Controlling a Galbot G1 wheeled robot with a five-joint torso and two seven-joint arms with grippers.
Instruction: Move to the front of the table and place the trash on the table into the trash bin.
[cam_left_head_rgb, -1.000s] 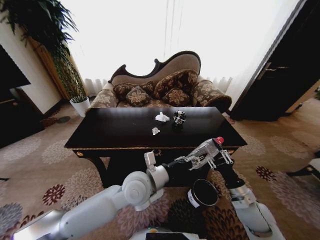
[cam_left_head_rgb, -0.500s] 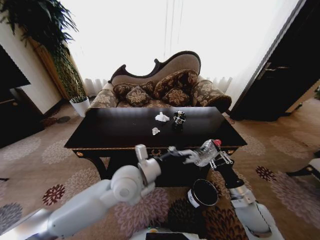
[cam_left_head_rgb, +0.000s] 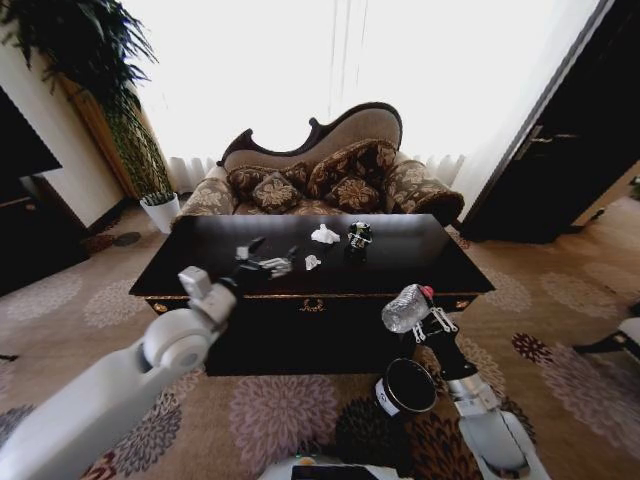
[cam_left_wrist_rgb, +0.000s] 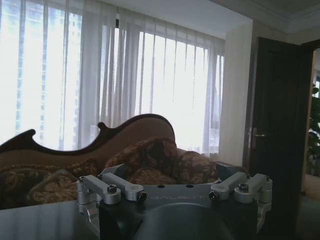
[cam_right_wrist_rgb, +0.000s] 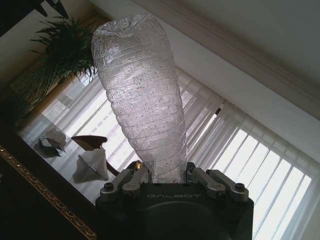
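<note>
My right gripper (cam_left_head_rgb: 424, 322) is shut on a clear crumpled plastic bottle (cam_left_head_rgb: 404, 307) with a red cap, held in front of the table's right front edge and just above the trash bin (cam_left_head_rgb: 407, 388). The right wrist view has the bottle (cam_right_wrist_rgb: 140, 100) standing up between the fingers (cam_right_wrist_rgb: 124, 181). On the dark table (cam_left_head_rgb: 200, 270) lie a white crumpled paper (cam_left_head_rgb: 324, 235), a smaller white scrap (cam_left_head_rgb: 311, 262) and a dark shiny object (cam_left_head_rgb: 358, 237). My left gripper (cam_left_head_rgb: 268, 262) hovers open over the table's front middle, left of the scrap, holding nothing (cam_left_wrist_rgb: 172, 192).
A patterned sofa (cam_left_head_rgb: 320, 175) stands behind the table. A potted plant (cam_left_head_rgb: 160, 210) is at the back left, a dark cabinet (cam_left_head_rgb: 25, 200) at the left, and a dark door (cam_left_head_rgb: 560, 160) at the right. Patterned carpet (cam_left_head_rgb: 560, 330) lies around the table.
My left arm has swung away from the bottle, leftward and up over the table. The right gripper with the bottle has sunk slightly toward the bin.
</note>
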